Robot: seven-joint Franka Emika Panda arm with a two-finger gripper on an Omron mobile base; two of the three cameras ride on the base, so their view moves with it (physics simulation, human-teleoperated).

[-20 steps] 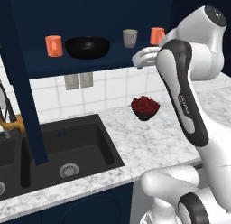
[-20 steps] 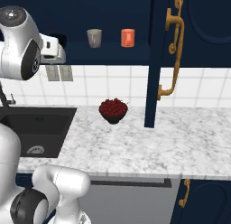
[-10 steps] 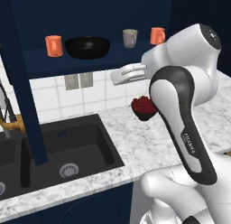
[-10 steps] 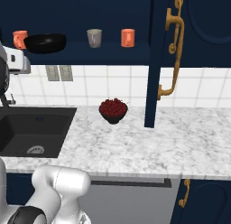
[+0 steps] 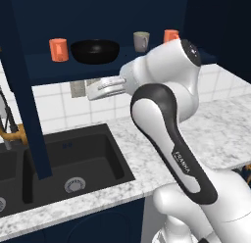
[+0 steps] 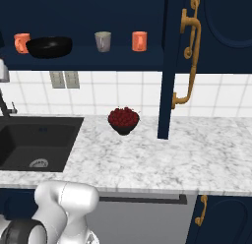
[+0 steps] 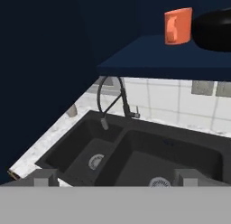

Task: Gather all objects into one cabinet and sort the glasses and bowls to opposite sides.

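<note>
On the navy cabinet shelf [image 6: 98, 58] stand, left to right, an orange mug [image 6: 21, 43], the wide black bowl [image 6: 49, 46], a grey-beige mug [image 6: 103, 41] and a second orange mug [image 6: 139, 41]. The dark red bowl [image 6: 123, 120] sits on the marble counter below the shelf. My gripper [image 5: 94, 90] points left just under the black bowl [image 5: 94, 50], below shelf level, open and empty. In the hand view the gripper [image 7: 116, 178] faces the sink, with the left orange mug [image 7: 178, 25] and the black bowl's edge [image 7: 214, 29] at the upper right. My arm hides the red bowl in the left base view.
A black double sink [image 7: 149, 155] with a dark faucet [image 7: 113, 99] lies left of the counter. A tall navy panel [image 5: 24, 90] stands in front of the sink. Another navy door with a gold handle [image 6: 189, 56] hangs right of the shelf. Wall outlets [image 6: 64, 79] sit on the tiles.
My arm has swung to the left, carrying the open hand from near the right orange mug to under the black bowl. The mugs and bowls have not moved.
</note>
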